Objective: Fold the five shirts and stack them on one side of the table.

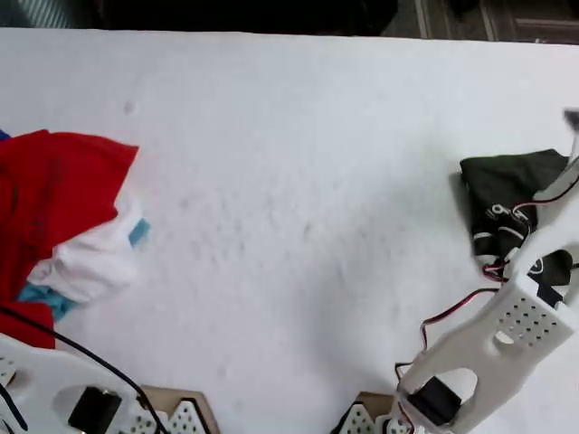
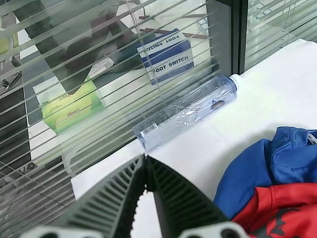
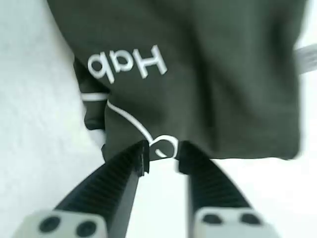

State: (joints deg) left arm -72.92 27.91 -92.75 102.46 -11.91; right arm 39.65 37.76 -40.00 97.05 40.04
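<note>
At right | right claw [image 3: 162,157] part-open over bunched dark shirt [image 3: 208,74] | left claw [image 2: 146,166] closed, empty

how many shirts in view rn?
5. Heaped at the table's left: red shirt, white shirt, light blue shirt, blue shirt; dark shirt at its right edge. Heap overlaps, so some may be hidden.
</note>
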